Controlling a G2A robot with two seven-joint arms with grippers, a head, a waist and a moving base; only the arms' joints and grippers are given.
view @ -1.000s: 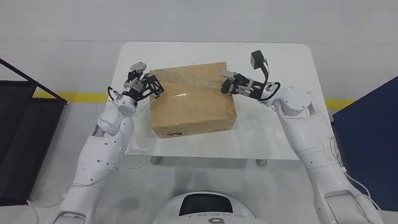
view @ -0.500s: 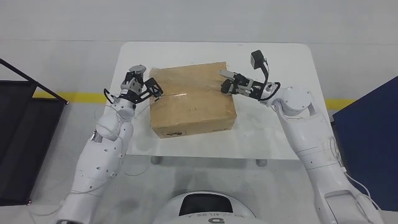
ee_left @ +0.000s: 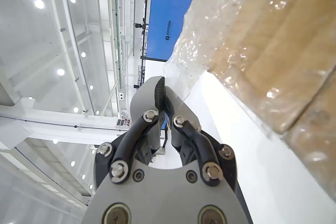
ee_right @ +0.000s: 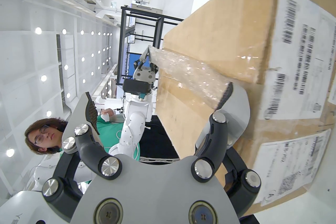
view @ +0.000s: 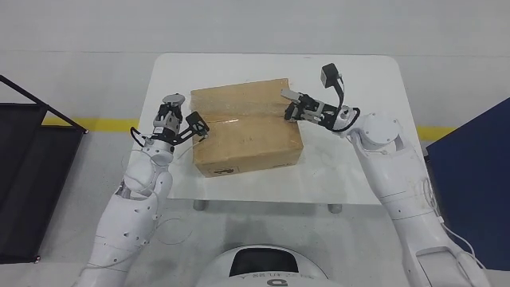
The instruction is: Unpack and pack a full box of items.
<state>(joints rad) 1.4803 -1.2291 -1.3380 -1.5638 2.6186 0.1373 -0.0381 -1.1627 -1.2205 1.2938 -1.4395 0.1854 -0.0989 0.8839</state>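
Note:
A brown cardboard box (view: 247, 131) sits closed in the middle of the white table (view: 351, 167). My left gripper (view: 194, 122) hovers just off the box's left end. In the left wrist view this gripper (ee_left: 164, 89) is shut on the end of a clear tape strip (ee_left: 210, 25) that runs back to the box (ee_left: 275, 38). My right gripper (view: 289, 105) is open at the box's right top edge. In the right wrist view one of the right gripper's (ee_right: 160, 99) fingers (ee_right: 232, 96) rests by the crinkled tape strip (ee_right: 183, 72) on the box (ee_right: 236, 38).
White shipping labels (ee_right: 302, 51) cover the box's right side. A black rack (view: 24, 175) stands on the floor left of the table and a blue panel (view: 478, 167) on the right. Bare tabletop lies in front of and behind the box.
My left gripper has closed on the end of the clear tape strip near the box's left end. The right gripper has stayed at the right edge.

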